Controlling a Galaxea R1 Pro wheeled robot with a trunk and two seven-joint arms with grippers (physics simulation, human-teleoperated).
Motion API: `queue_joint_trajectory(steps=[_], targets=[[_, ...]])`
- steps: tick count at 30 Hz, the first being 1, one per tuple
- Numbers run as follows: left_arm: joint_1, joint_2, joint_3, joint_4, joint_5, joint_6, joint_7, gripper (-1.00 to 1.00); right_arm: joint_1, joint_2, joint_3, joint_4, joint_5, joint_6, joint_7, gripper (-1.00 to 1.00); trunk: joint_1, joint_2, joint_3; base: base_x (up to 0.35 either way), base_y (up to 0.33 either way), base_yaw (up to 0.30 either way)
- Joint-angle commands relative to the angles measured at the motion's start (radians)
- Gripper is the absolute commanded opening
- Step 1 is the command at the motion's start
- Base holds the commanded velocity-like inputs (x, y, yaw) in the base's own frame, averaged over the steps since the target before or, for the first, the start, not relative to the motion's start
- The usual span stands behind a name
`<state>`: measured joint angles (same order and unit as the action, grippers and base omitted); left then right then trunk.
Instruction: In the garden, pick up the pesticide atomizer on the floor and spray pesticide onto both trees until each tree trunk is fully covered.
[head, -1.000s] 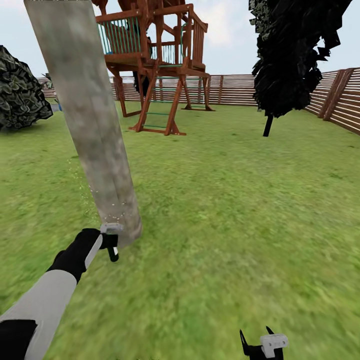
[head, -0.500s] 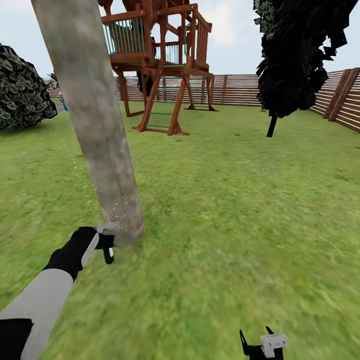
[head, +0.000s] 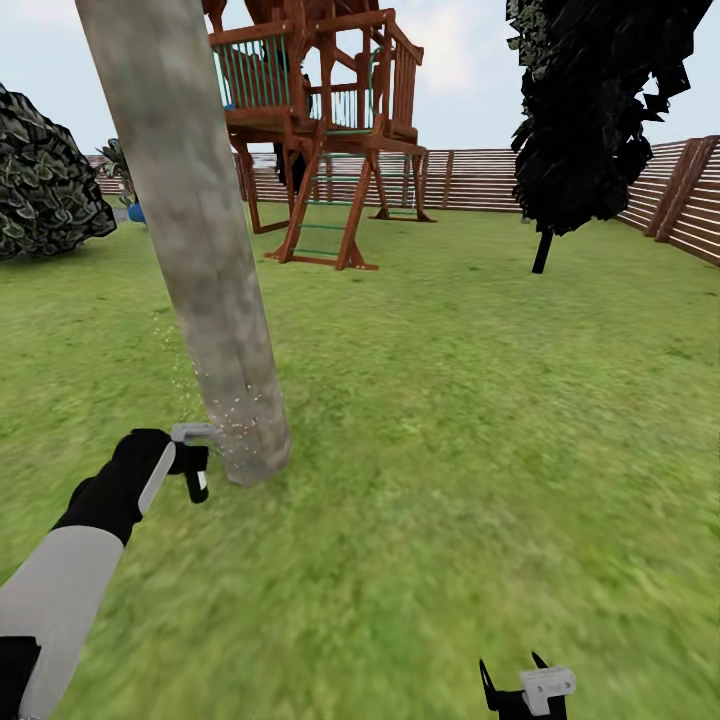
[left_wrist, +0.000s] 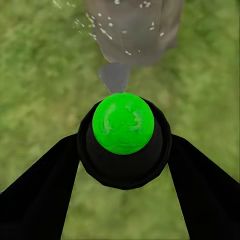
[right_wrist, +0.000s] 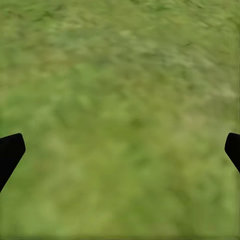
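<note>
A thick beige-grey tree trunk leans up from the grass at the left of the head view. My left gripper is shut on the pesticide atomizer, whose grey nozzle points at the trunk's base. Whitish pesticide specks dot the lower trunk and float beside it. In the left wrist view the atomizer shows as a black body with a bright green top between my fingers, facing the speckled trunk. My right gripper hangs open low over grass.
A brown wooden play tower stands behind the trunk. The slat fence bounds the lawn. A narrow all-black tree stands at the right, a dark green bush at the far left.
The view has shifted slightly. My left arm with the atomizer has moved left and up along the trunk's base, and the specks are spread wider on the trunk. The right gripper has stayed put.
</note>
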<state>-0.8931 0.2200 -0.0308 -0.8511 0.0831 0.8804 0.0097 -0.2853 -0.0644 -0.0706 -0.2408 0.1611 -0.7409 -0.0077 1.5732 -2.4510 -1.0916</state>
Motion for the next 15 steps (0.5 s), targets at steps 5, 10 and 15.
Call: queue_joint_trajectory(steps=[5, 10, 15], targets=[[-0.014, -0.033, -0.002, -0.002, 0.006, 0.001, 0.000, -1.00, 0.000, 0.000, 0.000, 0.001, 0.000, 0.000, 0.000, 1.00, 0.000, 0.000, 0.000, 0.000, 0.000, 0.000], [-0.032, -0.007, 0.000, 0.004, -0.003, 0.009, 0.002, -1.00, 0.000, 0.000, 0.000, 0.002, 0.000, 0.000, 0.000, 1.00, 0.000, 0.000, 0.000, 0.000, 0.000, 0.000], [-0.034, 0.025, -0.001, 0.011, 0.007, 0.009, -0.002, -1.00, 0.000, 0.000, 0.000, 0.002, 0.001, 0.000, 0.000, 1.00, 0.000, 0.000, 0.000, 0.000, 0.000, 0.000]])
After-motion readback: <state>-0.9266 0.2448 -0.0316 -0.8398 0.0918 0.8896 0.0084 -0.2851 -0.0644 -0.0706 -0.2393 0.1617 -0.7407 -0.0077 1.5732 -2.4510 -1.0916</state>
